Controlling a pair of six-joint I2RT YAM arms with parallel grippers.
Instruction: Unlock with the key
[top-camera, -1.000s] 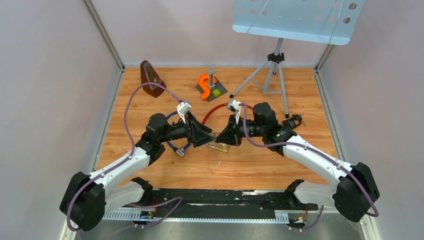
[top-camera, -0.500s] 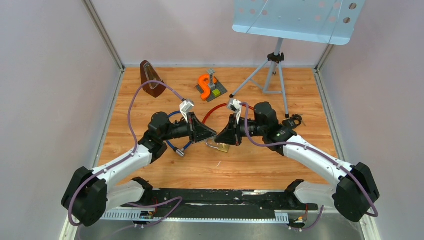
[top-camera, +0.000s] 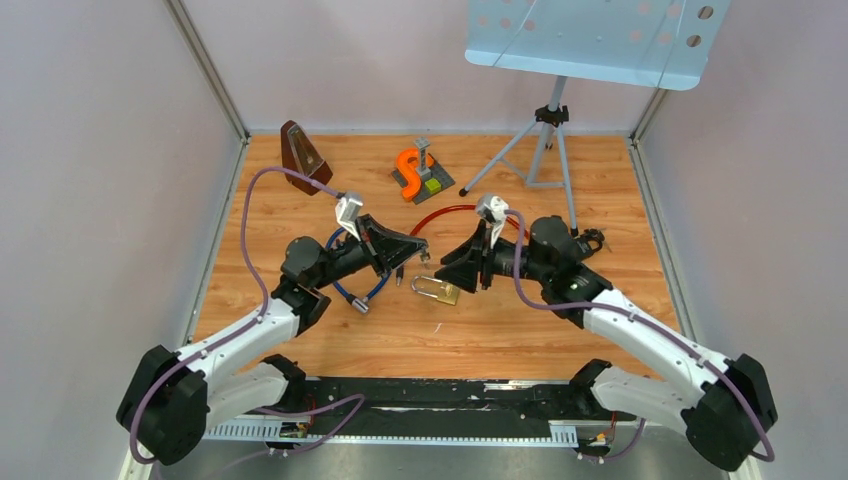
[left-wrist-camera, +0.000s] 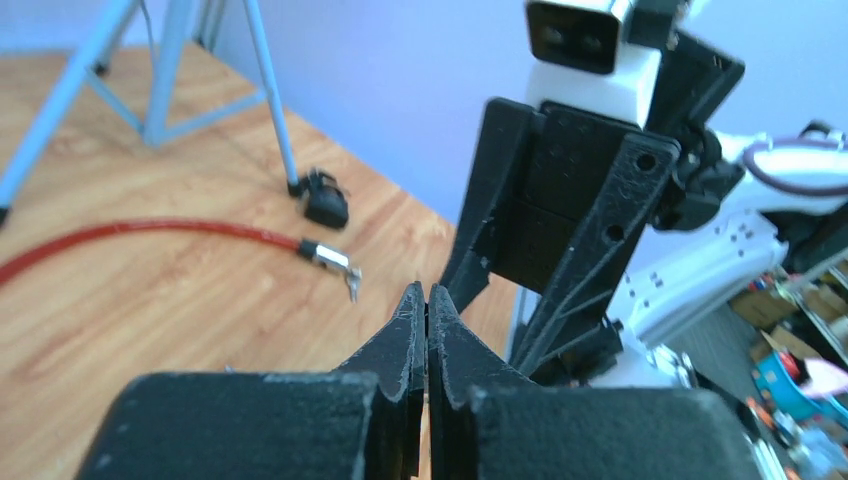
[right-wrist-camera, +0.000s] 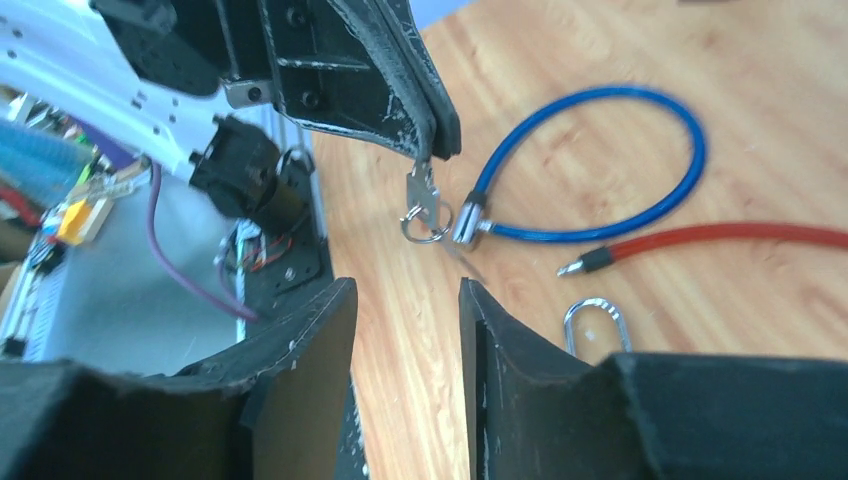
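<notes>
A brass padlock (top-camera: 438, 290) lies flat on the wooden table between the two arms; its steel shackle (right-wrist-camera: 597, 320) shows in the right wrist view. My left gripper (top-camera: 422, 248) hovers just left of and above it, shut on a small silver key (right-wrist-camera: 419, 193) that hangs from its fingertips (right-wrist-camera: 432, 140) with a key ring (right-wrist-camera: 425, 226) below. In the left wrist view the pads (left-wrist-camera: 410, 330) are pressed together and hide the key. My right gripper (right-wrist-camera: 410, 300) stands open and empty, right of the padlock (top-camera: 446, 272).
A blue cable lock (top-camera: 350, 287) lies under the left arm and a red cable (top-camera: 440, 213) curves behind the grippers. Farther back stand a brown metronome (top-camera: 303, 152), an orange S-shaped piece on a base (top-camera: 409, 172) and a music stand's tripod (top-camera: 545, 140).
My left gripper shut on the key and moved up. My right gripper opened, let go and moved up.
</notes>
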